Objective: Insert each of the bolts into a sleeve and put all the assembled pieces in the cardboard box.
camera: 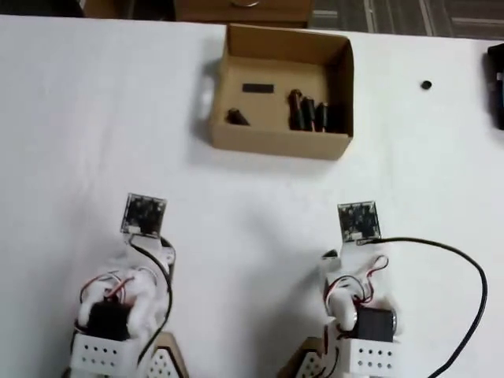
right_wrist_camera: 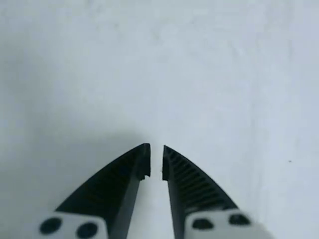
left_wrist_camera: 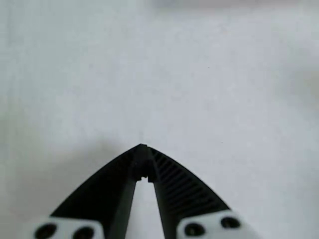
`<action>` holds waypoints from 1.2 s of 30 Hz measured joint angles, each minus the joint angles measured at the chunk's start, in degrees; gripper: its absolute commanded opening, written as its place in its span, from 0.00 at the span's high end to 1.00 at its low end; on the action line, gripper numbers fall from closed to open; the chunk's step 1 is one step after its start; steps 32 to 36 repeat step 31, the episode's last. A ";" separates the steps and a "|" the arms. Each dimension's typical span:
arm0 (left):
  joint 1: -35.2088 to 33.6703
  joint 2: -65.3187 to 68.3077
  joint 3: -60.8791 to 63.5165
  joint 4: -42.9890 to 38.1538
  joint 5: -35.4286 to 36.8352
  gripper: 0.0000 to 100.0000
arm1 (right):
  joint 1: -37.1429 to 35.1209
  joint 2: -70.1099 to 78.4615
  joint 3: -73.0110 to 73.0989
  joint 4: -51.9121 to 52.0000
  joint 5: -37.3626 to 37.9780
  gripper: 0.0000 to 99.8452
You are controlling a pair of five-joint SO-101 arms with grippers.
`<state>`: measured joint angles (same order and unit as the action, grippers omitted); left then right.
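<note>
At the far middle of the table (camera: 79,118) sits the open box (camera: 279,142). Several dark pieces (camera: 311,113) lie side by side against its right wall, and one more piece (camera: 236,118) lies near its left wall; whether each is a bolt set in a sleeve is too small to tell. A flat dark strip (camera: 257,88) lies toward the box's far wall. A small black knob (camera: 426,85) rests well right of the box, and a black object (camera: 496,75) is cut off by the right edge.

Two arms stand at the near edge, one at near left (camera: 126,307) and one at near right (camera: 358,307); from above their wrist cameras hide the fingers. A black cable (camera: 465,260) loops right from the near-right arm.

Over bare table, the left gripper (left_wrist_camera: 143,149) has its tips pressed together with nothing between them. The right gripper (right_wrist_camera: 156,152) shows a narrow gap between its tips, also holding nothing.
</note>
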<state>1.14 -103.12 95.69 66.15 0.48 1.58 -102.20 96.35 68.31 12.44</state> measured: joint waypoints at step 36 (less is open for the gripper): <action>0.00 0.00 0.00 7.12 0.00 0.98 | 0.18 0.00 0.00 4.31 0.00 0.98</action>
